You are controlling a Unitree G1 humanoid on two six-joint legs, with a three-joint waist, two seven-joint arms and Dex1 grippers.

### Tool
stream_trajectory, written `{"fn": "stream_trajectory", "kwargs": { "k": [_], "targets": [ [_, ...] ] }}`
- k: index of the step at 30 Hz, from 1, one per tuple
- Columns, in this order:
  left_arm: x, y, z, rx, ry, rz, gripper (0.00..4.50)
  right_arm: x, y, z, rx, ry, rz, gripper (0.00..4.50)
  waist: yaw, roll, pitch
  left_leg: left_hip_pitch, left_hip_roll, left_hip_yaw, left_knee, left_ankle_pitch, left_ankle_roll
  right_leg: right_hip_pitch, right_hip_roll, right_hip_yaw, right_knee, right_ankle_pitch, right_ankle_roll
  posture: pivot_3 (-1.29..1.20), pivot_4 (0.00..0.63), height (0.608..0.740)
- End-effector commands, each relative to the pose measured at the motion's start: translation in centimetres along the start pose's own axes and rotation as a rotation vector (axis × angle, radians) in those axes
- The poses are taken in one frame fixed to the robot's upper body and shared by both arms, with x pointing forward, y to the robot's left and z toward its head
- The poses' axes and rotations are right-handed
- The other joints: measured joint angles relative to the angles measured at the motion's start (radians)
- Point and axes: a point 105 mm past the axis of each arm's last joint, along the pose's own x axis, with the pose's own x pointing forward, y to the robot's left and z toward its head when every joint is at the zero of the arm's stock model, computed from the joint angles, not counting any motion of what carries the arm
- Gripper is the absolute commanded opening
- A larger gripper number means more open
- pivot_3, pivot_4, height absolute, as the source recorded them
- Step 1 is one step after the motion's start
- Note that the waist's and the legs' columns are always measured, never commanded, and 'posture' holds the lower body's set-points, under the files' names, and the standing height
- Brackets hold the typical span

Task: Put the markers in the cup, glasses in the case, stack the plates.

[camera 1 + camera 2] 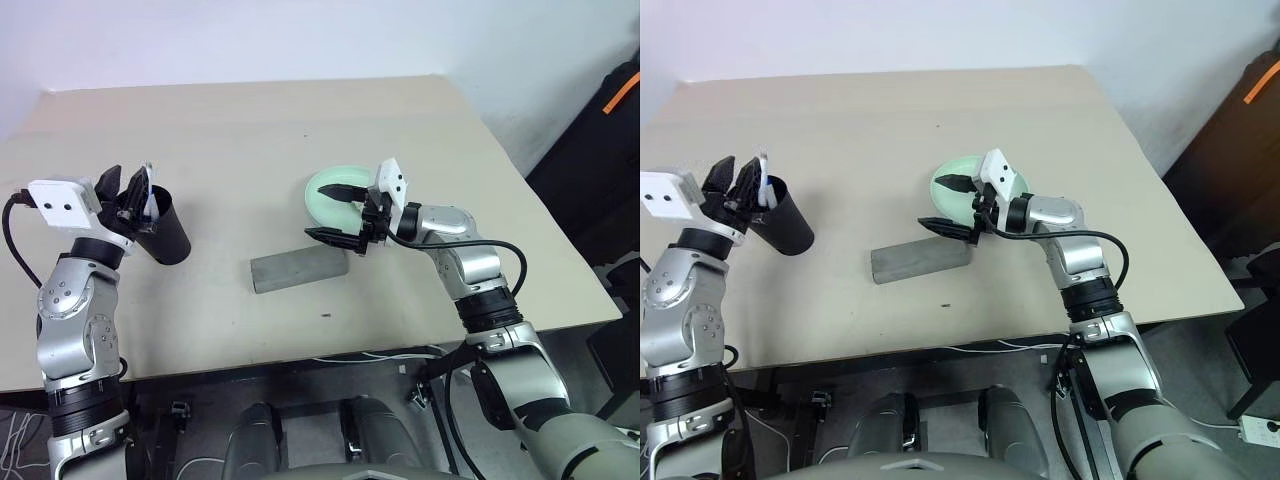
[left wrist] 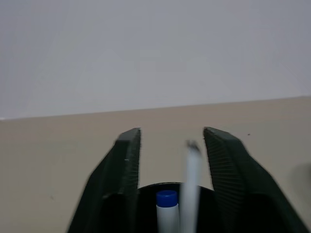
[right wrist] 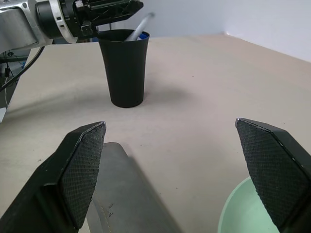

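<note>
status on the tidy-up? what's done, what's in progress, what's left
Done, by the look of it: the blue-capped marker sits in the cup, and the plates look stacked, mint green on top. In hand: the left gripper, jaws parted over the cup, with the second marker blurred between them, seemingly dropping in. Left: the case lies flat; whether the glasses are inside cannot be told. The right gripper is open.
</note>
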Motion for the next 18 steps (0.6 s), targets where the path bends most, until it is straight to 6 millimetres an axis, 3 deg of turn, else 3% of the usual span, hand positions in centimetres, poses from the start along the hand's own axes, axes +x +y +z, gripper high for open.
{"fn": "stream_trajectory", "kwargs": {
  "k": [1,4,7,11,16,18],
  "targets": [
    [-0.1,0.0,0.8,0.027,-0.018,-0.008,3.46,0.2,0.1,1.5,-0.059,-0.032,0.009,4.50,0.000,0.000,0.000,0.000,0.000,0.000,0.000,0.000,0.000,0.000,0.000,0.000,0.000,0.000,0.000,0.00,0.150,0.726],
    [-0.1,-0.1,1.5,0.049,-0.040,-0.022,4.47,0.3,-0.1,1.8,-0.059,-0.043,0.005,4.50,0.000,0.000,0.000,0.000,0.000,0.000,0.000,0.000,0.000,0.000,0.000,0.000,0.000,0.000,0.000,0.00,0.150,0.726],
    [-0.3,-0.9,2.7,0.003,-0.080,-0.079,4.47,0.2,-0.4,2.0,-0.054,-0.052,-0.004,4.50,-0.001,0.000,0.000,0.000,0.000,0.000,0.000,0.000,0.000,0.000,0.000,0.000,0.000,0.000,0.000,0.00,0.150,0.726],
    [-1.9,-3.4,5.1,-0.092,-0.127,-0.308,4.47,-0.6,-1.4,3.0,-0.024,-0.085,-0.043,4.50,-0.001,0.000,0.000,-0.001,0.000,0.000,0.000,0.000,0.000,0.000,0.000,0.000,0.000,0.000,0.000,0.00,0.150,0.726],
    [-4.3,-4.3,6.4,-0.158,-0.102,-0.472,4.47,-2.1,-1.8,3.7,-0.006,-0.121,-0.078,4.50,-0.003,0.001,0.001,0.000,0.001,0.000,-0.001,0.000,0.000,0.000,0.000,0.000,0.000,-0.002,-0.003,0.00,0.150,0.726],
    [-5.0,-4.4,5.3,-0.155,-0.012,-0.508,4.47,-3.0,-1.7,4.1,-0.001,-0.153,-0.092,4.50,-0.002,0.000,0.001,0.000,0.000,0.000,-0.001,0.000,0.000,0.000,0.000,0.000,0.000,-0.002,-0.003,0.00,0.150,0.726]
  ]
}}
